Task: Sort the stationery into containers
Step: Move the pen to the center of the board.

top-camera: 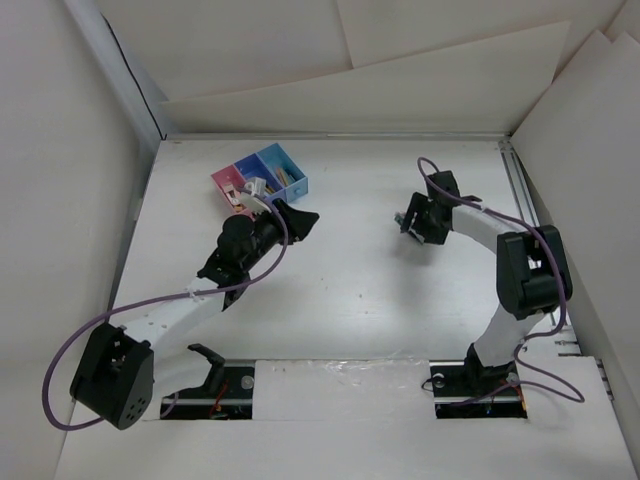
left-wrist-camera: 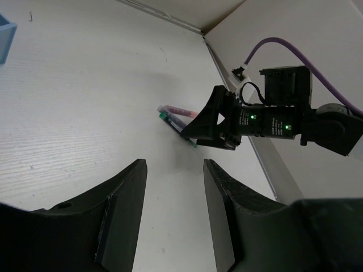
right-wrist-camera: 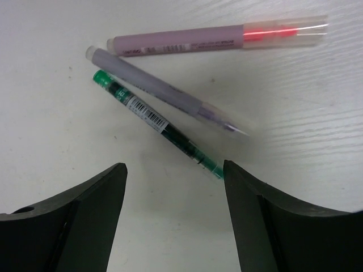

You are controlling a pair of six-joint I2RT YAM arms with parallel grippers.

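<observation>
Three pens lie together on the table in the right wrist view: a pink-red pen (right-wrist-camera: 215, 38), a pale blue-grey pen (right-wrist-camera: 164, 90) and a green pen (right-wrist-camera: 159, 124). My right gripper (right-wrist-camera: 174, 170) is open and empty just in front of them, its right finger close to the green pen's tip. The top view shows it (top-camera: 412, 228) right of centre. The pink (top-camera: 226, 183), dark blue (top-camera: 254, 167) and light blue (top-camera: 288, 174) bins stand joined at the back left, with small items inside. My left gripper (top-camera: 303, 222) is open and empty just right of the bins, over bare table (left-wrist-camera: 173, 170).
The left wrist view shows the right gripper (left-wrist-camera: 212, 130) over the pens (left-wrist-camera: 173, 112), with a wall rail (left-wrist-camera: 272, 164) behind. White walls close the table on the left, back and right. Purple cables loop off both arms.
</observation>
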